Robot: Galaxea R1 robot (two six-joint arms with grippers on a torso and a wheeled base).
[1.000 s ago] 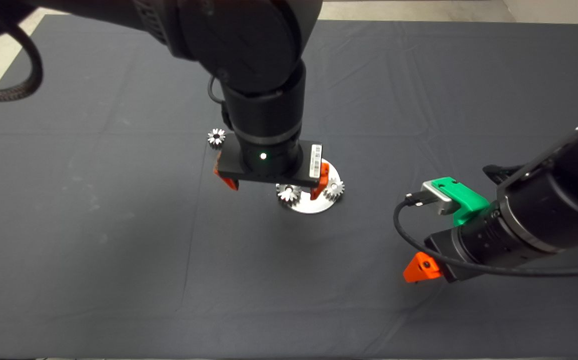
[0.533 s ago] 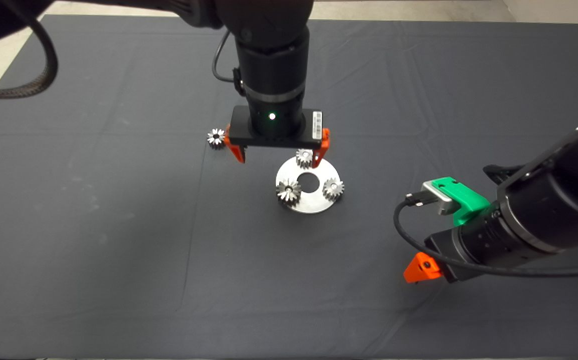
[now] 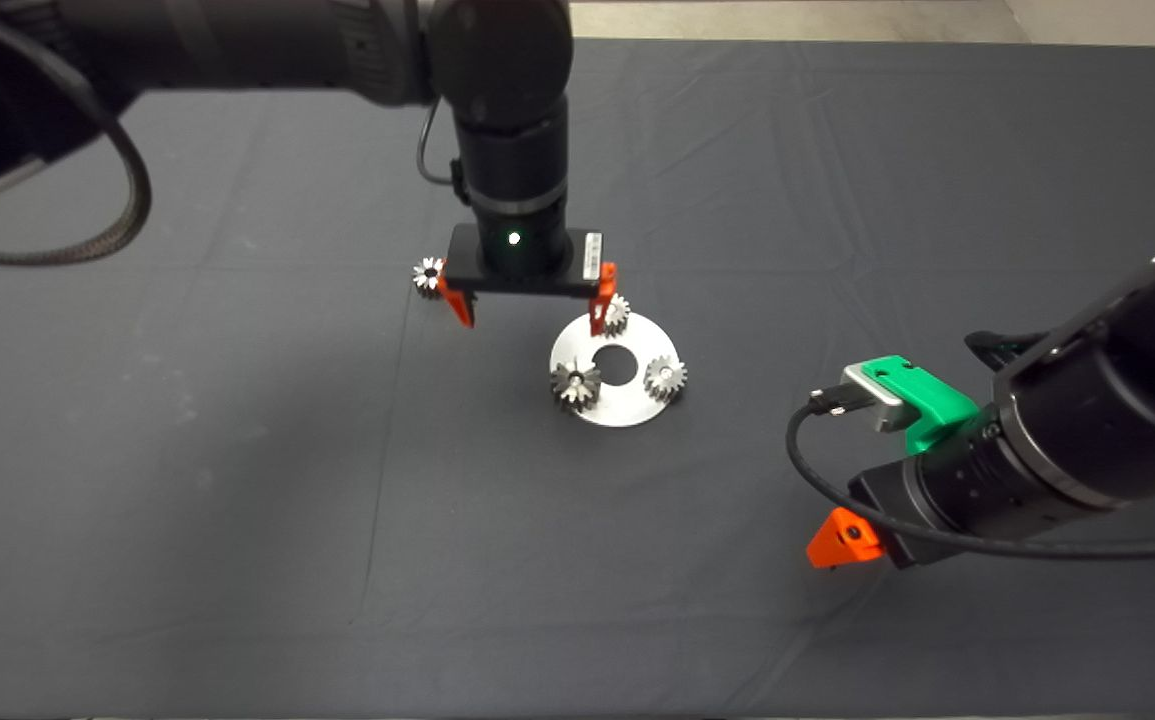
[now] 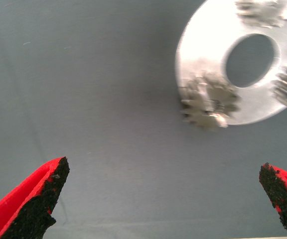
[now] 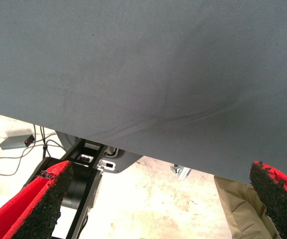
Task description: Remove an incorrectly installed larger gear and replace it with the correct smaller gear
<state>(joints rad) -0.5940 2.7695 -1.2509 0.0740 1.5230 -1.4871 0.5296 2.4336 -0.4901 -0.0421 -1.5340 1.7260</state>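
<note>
On the dark mat [image 3: 237,450] near the middle of the counter lies a round steel disc [image 3: 627,408] with a hole in its centre. Three gears stand on the disc. The larger gear [image 3: 575,383], with bold pointed teeth, sits at the disc's near-left edge; in the left wrist view it [image 4: 208,99] overhangs the rim a little. A finer-toothed gear [image 3: 667,377] sits at the disc's right side, and another [image 3: 617,313] at its far edge. A fourth gear, the smaller gear [image 3: 428,275], lies loose on the mat, off the disc to the far left.

The left gripper [image 3: 529,306] hangs over the mat between the loose smaller gear and the disc, pointing down. Its fingers [image 4: 34,204] are spread wide and hold nothing. From the head camera one finger looks close to the smaller gear, the other close to the gear at the disc's far edge; but both are up in the air and touch neither.

The right gripper [image 3: 834,545] waits low at the right side of the mat, well apart from the disc. Its fingers [image 5: 39,199] are also spread and empty; its wrist view shows the mat's edge, the floor beyond with cables and a small box, and a tan trouser leg [image 5: 240,204].
</note>
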